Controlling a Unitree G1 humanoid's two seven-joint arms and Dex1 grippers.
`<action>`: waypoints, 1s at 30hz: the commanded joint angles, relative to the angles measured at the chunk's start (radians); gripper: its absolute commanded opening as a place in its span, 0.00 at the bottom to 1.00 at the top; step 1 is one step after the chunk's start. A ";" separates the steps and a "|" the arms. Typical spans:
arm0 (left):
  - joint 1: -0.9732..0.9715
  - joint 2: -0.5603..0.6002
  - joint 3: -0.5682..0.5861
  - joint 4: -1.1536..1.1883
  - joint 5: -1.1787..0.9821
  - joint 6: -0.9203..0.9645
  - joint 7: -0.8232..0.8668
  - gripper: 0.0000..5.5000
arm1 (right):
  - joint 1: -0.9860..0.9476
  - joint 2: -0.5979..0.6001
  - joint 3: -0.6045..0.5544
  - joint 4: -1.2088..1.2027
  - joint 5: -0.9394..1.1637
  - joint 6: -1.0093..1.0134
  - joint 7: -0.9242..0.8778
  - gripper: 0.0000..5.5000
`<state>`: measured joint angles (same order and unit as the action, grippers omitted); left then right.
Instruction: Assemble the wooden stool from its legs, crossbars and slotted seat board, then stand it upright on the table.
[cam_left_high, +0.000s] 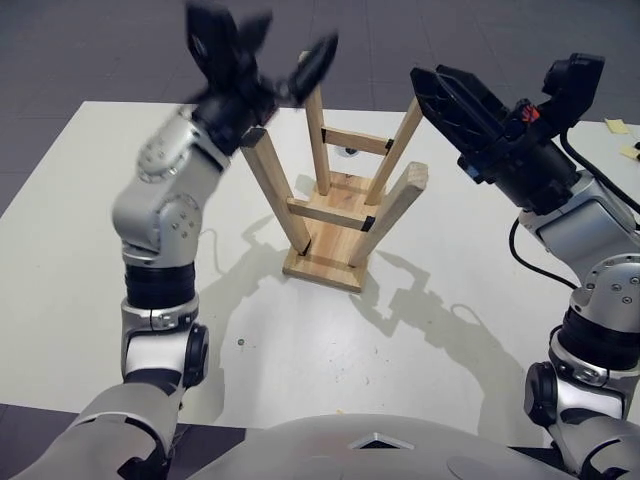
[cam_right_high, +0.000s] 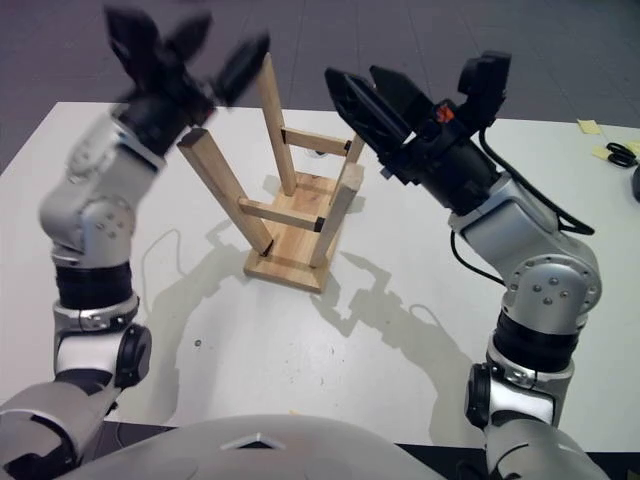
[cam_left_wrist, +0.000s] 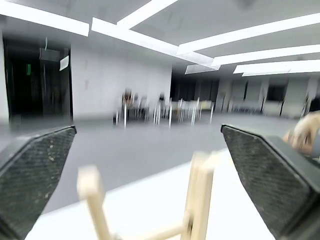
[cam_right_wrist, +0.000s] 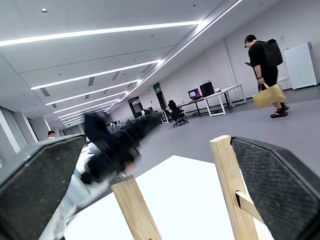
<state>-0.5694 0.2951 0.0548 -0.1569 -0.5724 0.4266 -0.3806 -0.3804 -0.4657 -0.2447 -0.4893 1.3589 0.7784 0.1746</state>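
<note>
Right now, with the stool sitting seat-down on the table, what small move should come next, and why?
Probably lower both open grippers onto the upturned legs and close. The stool looks assembled but rests on its seat board, legs up, so it needs flipping. The left gripper hangs open above one leg, the right gripper open beside another; neither holds anything.

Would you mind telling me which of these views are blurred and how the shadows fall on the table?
Left eye view: the left gripper is smeared, jaws included, while the stool is crisp, with soft shadows spreading over the table on both sides of it. Left wrist view: blurred except the gripper's own fingers. Right wrist view: sharp, except the left gripper farther off.
</note>
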 joint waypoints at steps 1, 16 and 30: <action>0.285 -0.027 -0.123 -0.076 0.040 0.074 0.009 0.98 | 0.069 -0.006 0.055 -0.048 -0.029 0.024 -0.025 0.98; 0.208 -0.060 -0.094 -0.175 0.013 0.080 0.121 0.98 | 0.031 0.007 0.053 -0.039 -0.039 -0.030 -0.030 0.98; 0.005 -0.015 0.091 -0.267 -0.172 0.191 0.225 0.98 | 0.046 0.030 0.118 -0.064 0.155 -0.041 -0.140 0.98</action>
<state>-0.6824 0.2636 0.1873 -0.4537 -0.7861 0.5837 -0.1436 -0.4566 -0.4472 -0.2052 -0.5719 1.5541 0.6885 0.0346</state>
